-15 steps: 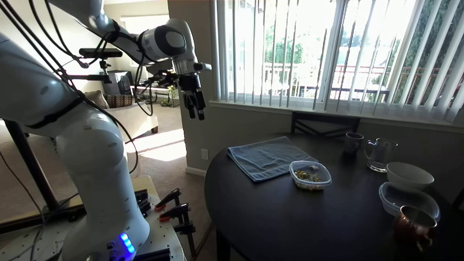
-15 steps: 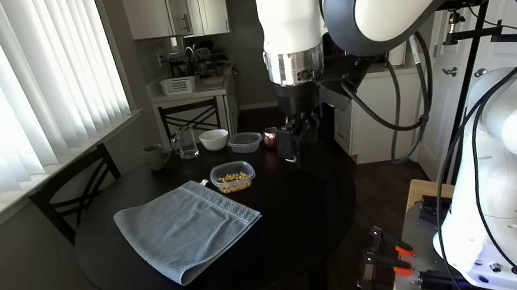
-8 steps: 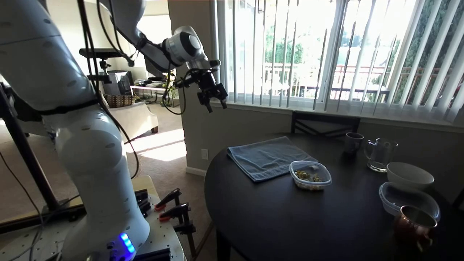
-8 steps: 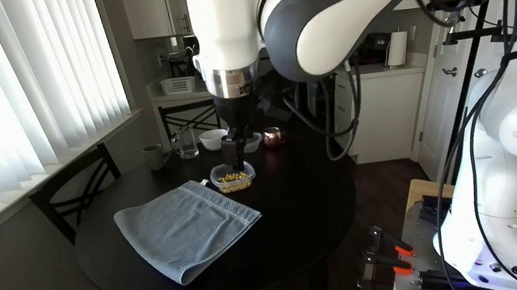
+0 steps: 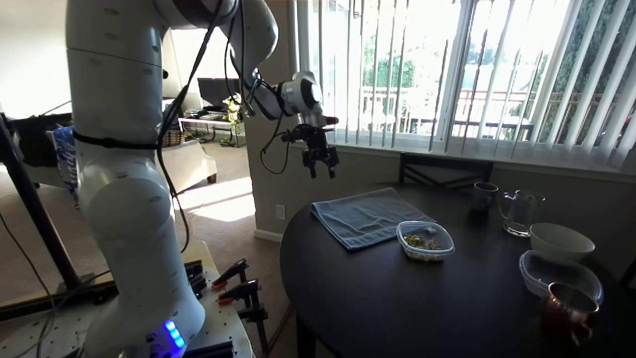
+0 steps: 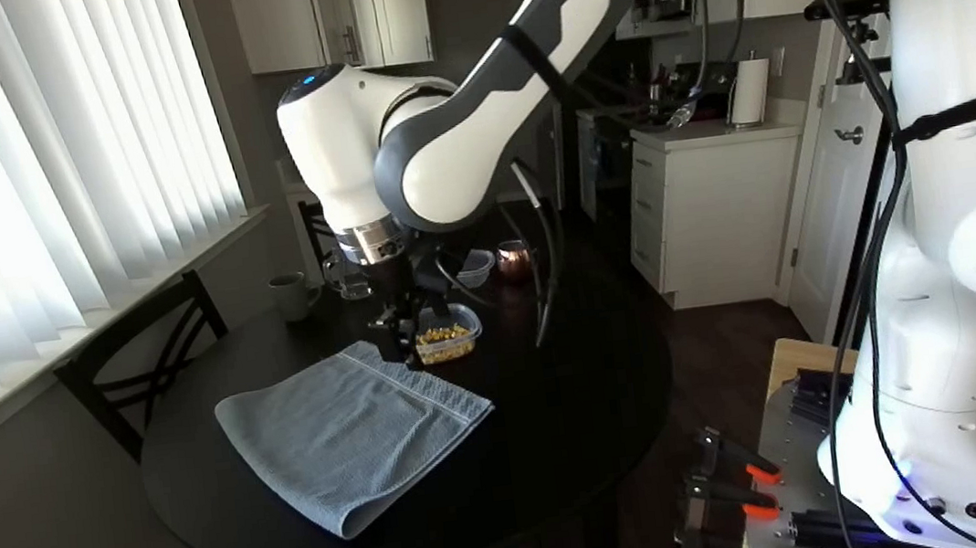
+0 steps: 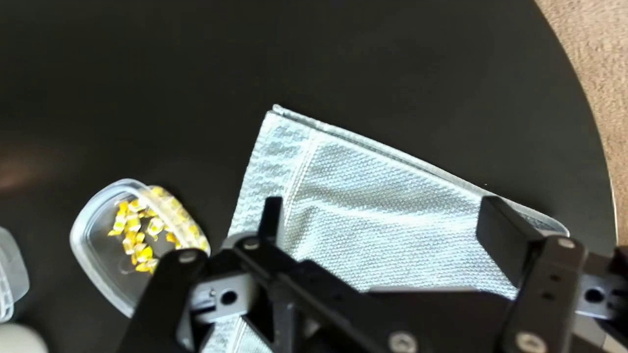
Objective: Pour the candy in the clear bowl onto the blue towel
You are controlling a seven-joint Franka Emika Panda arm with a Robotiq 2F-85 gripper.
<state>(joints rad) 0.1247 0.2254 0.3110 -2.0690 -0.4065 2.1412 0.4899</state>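
The clear bowl (image 5: pixel 444 242) is a small transparent tub standing upright on the dark table. Yellowish candy (image 5: pixel 420 242) lies in it; the candy also shows in the wrist view (image 7: pixel 140 250). The blue towel (image 5: pixel 367 219) lies folded flat beside the bowl, close to its edge. My gripper (image 5: pixel 323 175) is open and empty, in the air over the towel. In the wrist view its fingers stand wide apart with only towel (image 7: pixel 392 245) between them. The bowl (image 7: pixel 83 235) lies to the left of the gripper there, its near end partly hidden by a finger.
A grey cup (image 5: pixel 483 196), a glass mug (image 5: pixel 521 214), a white bowl (image 5: pixel 561 241), a second clear tub (image 5: pixel 534 278) and a copper mug (image 5: pixel 569 313) stand beyond the clear bowl. A chair (image 6: pixel 153 358) stands on the window side of the round table (image 6: pixel 563 449).
The arm has swung across to above the towel; the gripper has turned and, in the last half second, come lower. The bowl, candy and towel have not moved.
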